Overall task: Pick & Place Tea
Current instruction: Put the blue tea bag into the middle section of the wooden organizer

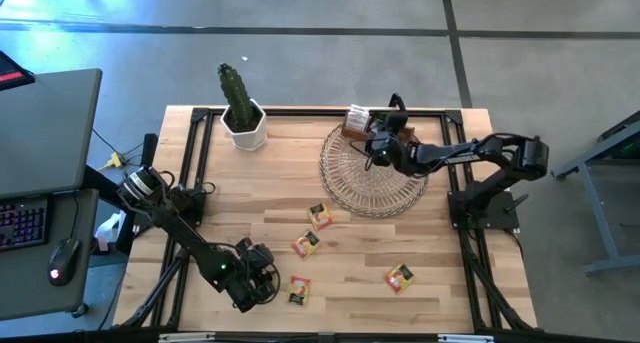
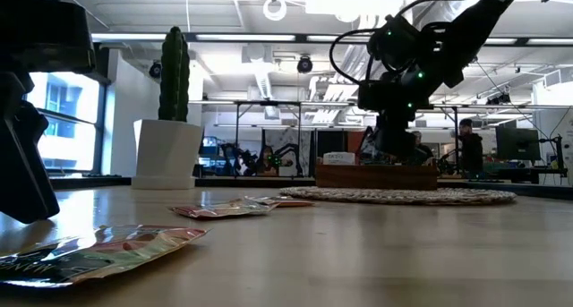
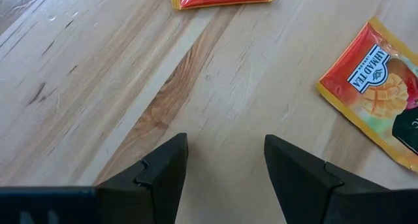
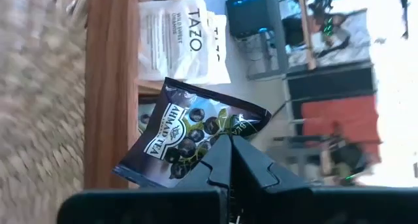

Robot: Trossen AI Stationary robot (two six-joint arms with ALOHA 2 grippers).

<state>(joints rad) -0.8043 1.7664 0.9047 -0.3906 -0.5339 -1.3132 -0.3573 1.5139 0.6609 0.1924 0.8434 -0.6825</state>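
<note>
Several red-and-yellow tea sachets lie flat on the wooden table, among them one beside my left gripper and others. My left gripper stands open over bare wood, with a sachet off to one side. My right gripper hovers over the wicker mat by the brown wooden box, shut on a black tea sachet. White sachets stand in the box. My right gripper pinches the black sachet at its edge between the two shut fingers. The sachet sticks out past the fingertips, tilted and lifted clear, in front of the box's wooden wall.
A cactus in a white pot stands at the table's far left. The round wicker mat and the box fill the far middle. In the low view a sachet lies close by, with my left arm dark beside it.
</note>
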